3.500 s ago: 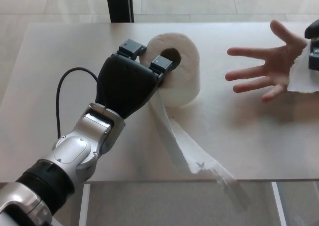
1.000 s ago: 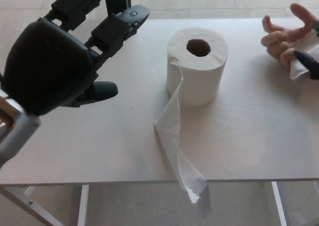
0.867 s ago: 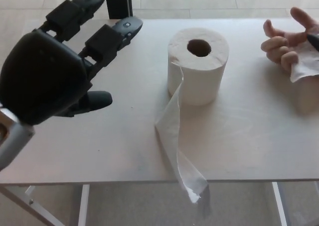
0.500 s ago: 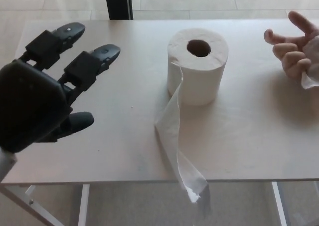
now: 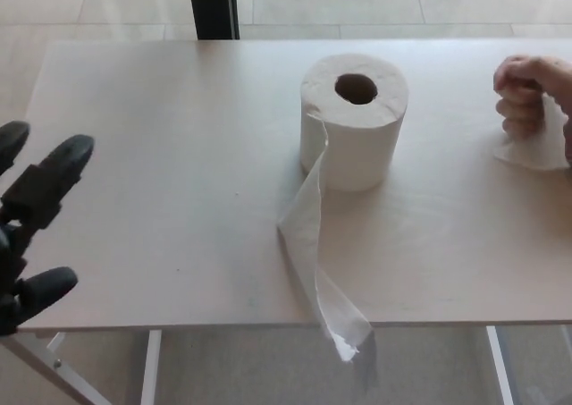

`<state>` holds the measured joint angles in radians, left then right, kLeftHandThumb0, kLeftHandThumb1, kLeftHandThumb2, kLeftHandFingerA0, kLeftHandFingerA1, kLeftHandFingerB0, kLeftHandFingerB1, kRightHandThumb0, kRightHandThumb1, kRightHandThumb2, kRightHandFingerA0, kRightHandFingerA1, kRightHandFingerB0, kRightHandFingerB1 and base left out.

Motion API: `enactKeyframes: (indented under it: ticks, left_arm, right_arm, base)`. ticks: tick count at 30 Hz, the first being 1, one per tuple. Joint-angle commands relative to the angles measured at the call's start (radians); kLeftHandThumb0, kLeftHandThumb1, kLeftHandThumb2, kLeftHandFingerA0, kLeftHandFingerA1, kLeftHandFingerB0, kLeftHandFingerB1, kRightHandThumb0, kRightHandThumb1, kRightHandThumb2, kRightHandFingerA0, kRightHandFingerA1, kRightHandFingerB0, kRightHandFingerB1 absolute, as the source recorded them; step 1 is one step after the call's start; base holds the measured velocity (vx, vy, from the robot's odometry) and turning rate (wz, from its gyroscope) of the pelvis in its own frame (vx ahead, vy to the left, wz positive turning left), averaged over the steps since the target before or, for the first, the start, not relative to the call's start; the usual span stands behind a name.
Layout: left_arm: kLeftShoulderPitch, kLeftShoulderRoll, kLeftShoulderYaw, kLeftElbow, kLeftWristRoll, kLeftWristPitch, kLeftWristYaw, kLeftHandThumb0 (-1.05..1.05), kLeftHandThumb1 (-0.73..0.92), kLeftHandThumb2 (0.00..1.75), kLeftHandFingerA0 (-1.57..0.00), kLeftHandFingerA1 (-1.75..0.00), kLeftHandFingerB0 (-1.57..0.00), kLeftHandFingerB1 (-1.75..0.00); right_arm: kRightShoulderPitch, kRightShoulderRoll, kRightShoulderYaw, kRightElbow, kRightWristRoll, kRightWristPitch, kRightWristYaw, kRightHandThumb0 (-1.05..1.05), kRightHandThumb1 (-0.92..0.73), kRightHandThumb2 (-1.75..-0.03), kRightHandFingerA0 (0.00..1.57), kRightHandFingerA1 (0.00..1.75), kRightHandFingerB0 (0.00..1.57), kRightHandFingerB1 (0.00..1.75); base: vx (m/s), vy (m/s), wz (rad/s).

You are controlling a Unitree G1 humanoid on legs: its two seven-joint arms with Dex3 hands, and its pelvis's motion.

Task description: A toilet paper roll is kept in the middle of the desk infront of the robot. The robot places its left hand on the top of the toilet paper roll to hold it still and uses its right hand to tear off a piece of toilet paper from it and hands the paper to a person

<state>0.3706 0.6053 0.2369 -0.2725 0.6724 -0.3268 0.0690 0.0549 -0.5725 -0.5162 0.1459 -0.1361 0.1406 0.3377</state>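
At the middle of the bench (image 5: 134,110) stands the toilet paper roll (image 5: 354,119), its tail trailing nearer. Our left hand (image 5: 31,231), far left, is empty, fingers apart. The person's hand (image 5: 527,97) clutches paper; we judge we should lower our arms clear.

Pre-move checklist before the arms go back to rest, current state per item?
1. White toilet paper roll upright on the pale desk: ok.
2. Robot's black left hand off the roll, fingers apart, holding nothing: ok.
3. Right hand clear of the desk: cannot tell, not in view.
4. Torn white paper piece with the person's hand, fingers curled on it: ok.
5. Loose paper tail tidy: not ok, it trails from the roll over the desk's front edge.
6. Left hand's path free of things: ok, only bare desk near it.
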Motion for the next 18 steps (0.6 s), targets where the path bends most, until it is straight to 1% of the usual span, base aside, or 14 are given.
enactKeyframes:
  ticks: [1,2,3,4,5,6,8,9,11,12,13,14,16,18]
  left_arm:
    - [0.362,-0.228,0.625,0.541,-0.653,-0.314,0.146,-0.46,0.74,0.67,0.00,0.00,0.00,0.00]
    - [0.350,-0.216,0.620,0.694,-0.630,-0.341,0.177,-0.49,0.76,0.62,0.00,0.00,0.00,0.00]
    - [0.345,-0.213,0.618,0.733,-0.626,-0.348,0.183,-0.49,0.76,0.62,0.00,0.00,0.00,0.00]
    - [0.314,-0.201,0.617,0.853,-0.630,-0.371,0.190,-0.59,0.80,0.63,0.00,0.00,0.00,0.00]
    - [0.259,-0.176,0.626,1.065,-0.643,-0.366,0.183,-0.92,0.61,0.89,0.00,-0.20,0.00,-0.16]
    - [0.246,-0.174,0.642,1.122,-0.661,-0.296,0.145,-0.94,0.59,0.85,0.00,-0.16,0.00,-0.10]
    - [0.239,-0.175,0.659,1.164,-0.682,-0.256,0.110,-0.94,0.59,0.85,0.00,-0.16,0.00,-0.10]
    - [0.336,-0.314,0.712,0.932,-0.764,-0.119,0.081,-0.46,0.59,0.78,0.00,-0.22,0.00,0.00]
    - [0.365,-0.353,0.723,0.875,-0.774,-0.058,0.076,-0.46,0.59,0.78,0.00,-0.22,0.00,0.00]
    - [0.339,-0.336,0.735,0.944,-0.770,-0.038,0.071,-0.44,0.60,0.80,0.00,-0.20,0.00,0.00]
    - [0.326,-0.326,0.728,0.991,-0.712,-0.003,0.142,-0.39,0.70,0.62,0.00,-0.27,0.00,-0.20]
    - [0.303,-0.326,0.738,1.018,-0.704,0.059,0.168,-0.46,0.59,0.78,0.00,-0.34,0.00,-0.17]
    - [0.277,-0.323,0.761,1.056,-0.711,0.097,0.166,-0.46,0.60,0.78,0.00,-0.32,0.00,-0.15]
    - [0.240,-0.278,0.766,1.085,-0.684,0.203,0.162,-0.52,0.65,0.80,0.00,-0.25,0.00,-0.07]
  right_arm:
    - [0.700,0.222,-0.555,0.566,0.338,-0.893,-0.017,-0.57,-0.75,-0.63,0.69,0.47,0.59,0.40]
    - [0.706,0.201,-0.555,0.614,0.332,-0.900,-0.039,-0.55,-0.73,-0.63,0.68,0.47,0.60,0.41]
    - [0.709,0.195,-0.556,0.623,0.335,-0.895,-0.040,-0.55,-0.73,-0.63,0.68,0.47,0.60,0.41]
    - [0.712,0.189,-0.560,0.647,0.337,-0.889,-0.052,-0.53,-0.72,-0.62,0.71,0.51,0.62,0.43]
    - [0.716,0.181,-0.563,0.698,0.340,-0.889,-0.072,-0.49,-0.72,-0.62,0.74,0.55,0.63,0.44]
    - [0.714,0.179,-0.563,0.726,0.349,-0.895,-0.068,-0.47,-0.72,-0.62,0.76,0.55,0.64,0.45]
    - [0.710,0.175,-0.563,0.749,0.361,-0.896,-0.055,-0.47,-0.72,-0.62,0.76,0.55,0.64,0.45]
    - [0.732,0.147,-0.503,0.802,0.309,-0.839,-0.072,-0.43,-0.76,-0.63,0.83,0.57,0.67,0.44]
    - [0.738,0.126,-0.469,0.828,0.284,-0.803,-0.069,-0.43,-0.76,-0.63,0.83,0.57,0.67,0.44]
    - [0.736,0.110,-0.446,0.835,0.272,-0.744,-0.057,-0.45,-0.77,-0.63,0.84,0.58,0.67,0.44]
    - [0.735,0.093,-0.421,0.838,0.256,-0.689,-0.037,-0.49,-0.78,-0.64,0.81,0.57,0.64,0.45]
    - [0.717,0.058,-0.384,0.857,0.222,-0.619,-0.048,-0.46,-0.78,-0.63,0.78,0.55,0.65,0.48]
    - [0.686,0.012,-0.342,0.904,0.188,-0.570,-0.067,-0.46,-0.77,-0.63,0.76,0.55,0.66,0.48]
    - [0.591,-0.054,-0.319,0.971,0.194,-0.449,-0.018,-0.47,-0.73,-0.62,0.78,0.63,0.69,0.49]
  base:
    - [0.00,0.000,0.00]
    - [0.00,0.000,0.00]
    - [0.00,0.000,0.00]
    - [0.00,0.000,0.00]
    - [0.00,0.000,0.00]
    - [0.00,0.000,0.00]
    - [0.00,0.000,0.00]
    - [0.00,0.000,0.00]
    - [0.00,0.000,0.00]
    - [0.00,0.000,0.00]
    - [0.00,0.000,0.00]
    - [0.00,0.000,0.00]
    - [0.00,0.000,0.00]
    - [0.00,0.000,0.00]
